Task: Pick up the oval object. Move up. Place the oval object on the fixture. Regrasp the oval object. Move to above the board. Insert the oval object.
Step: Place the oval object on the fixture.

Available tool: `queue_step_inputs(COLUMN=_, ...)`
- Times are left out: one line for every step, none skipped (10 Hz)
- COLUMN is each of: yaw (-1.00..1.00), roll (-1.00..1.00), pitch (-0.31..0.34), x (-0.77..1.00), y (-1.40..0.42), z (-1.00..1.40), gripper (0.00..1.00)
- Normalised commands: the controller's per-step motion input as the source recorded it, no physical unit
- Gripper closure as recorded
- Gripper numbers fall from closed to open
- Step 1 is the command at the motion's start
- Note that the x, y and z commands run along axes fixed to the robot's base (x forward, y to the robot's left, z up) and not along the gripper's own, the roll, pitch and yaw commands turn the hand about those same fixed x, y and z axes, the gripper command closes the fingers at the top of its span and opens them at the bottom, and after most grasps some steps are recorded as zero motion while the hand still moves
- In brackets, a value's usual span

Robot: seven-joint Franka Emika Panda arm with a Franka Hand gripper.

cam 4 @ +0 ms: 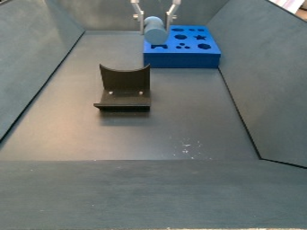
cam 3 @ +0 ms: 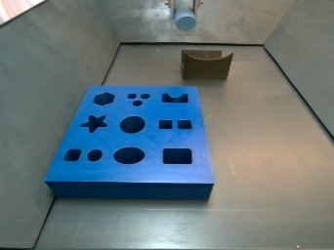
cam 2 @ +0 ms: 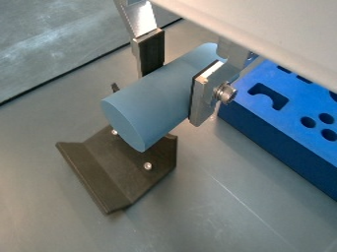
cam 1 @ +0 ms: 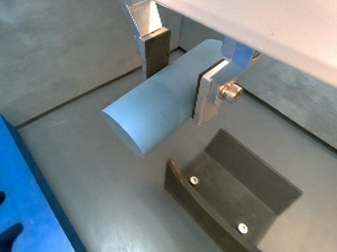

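The oval object [cam 1: 158,103] is a pale blue-grey peg, and my gripper [cam 1: 182,74] is shut on it across its sides. Its oval end [cam 2: 129,123] sticks out past the fingers [cam 2: 204,94]. It hangs in the air, well above the floor, high at the back in a side view [cam 3: 186,17]. The fixture [cam 3: 205,63], a dark brown block with a U-shaped notch, stands on the floor below and a little aside of the peg [cam 4: 153,27]; its notch holds nothing. The bright blue board [cam 3: 131,132] with dark cutouts lies apart from the fixture [cam 4: 122,85].
Grey walls [cam 3: 78,59] enclose the dark floor [cam 4: 156,135] on all sides. The board [cam 4: 182,45] lies near one wall, and its edge shows in both wrist views [cam 1: 20,197] [cam 2: 290,118].
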Motion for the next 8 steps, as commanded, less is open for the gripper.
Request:
queue_step_inputs(yaw=-0.07, roll=0.06, pitch=0.134, x=0.8, y=-0.01, z=-0.03, gripper=1.0)
queue_step_inputs(yaw=-0.05, roll=0.06, pitch=0.14, x=0.73, y=-0.01, z=-0.02, gripper=1.0)
queue_step_inputs(yaw=-0.11, roll=-1.0, pitch=-0.015, x=0.89, y=0.31, z=0.35, gripper=1.0)
queue_step_inputs(yaw=-0.11, roll=-1.0, pitch=-0.01, x=0.82, y=0.31, z=0.34, gripper=1.0)
queue_step_inputs(yaw=-0.11, roll=-1.0, pitch=0.012, x=0.65, y=0.21, z=0.2, gripper=1.0)
queue_step_inputs(yaw=-0.11, roll=-1.0, pitch=0.02, x=0.55, y=0.12, z=0.09, gripper=1.0)
queue_step_inputs(yaw=-0.11, roll=-1.0, pitch=0.031, x=0.45, y=0.08, z=0.05, gripper=1.0)
queue_step_inputs(yaw=-0.11, roll=-1.0, pitch=0.046, x=0.35, y=0.07, z=0.05, gripper=1.0)
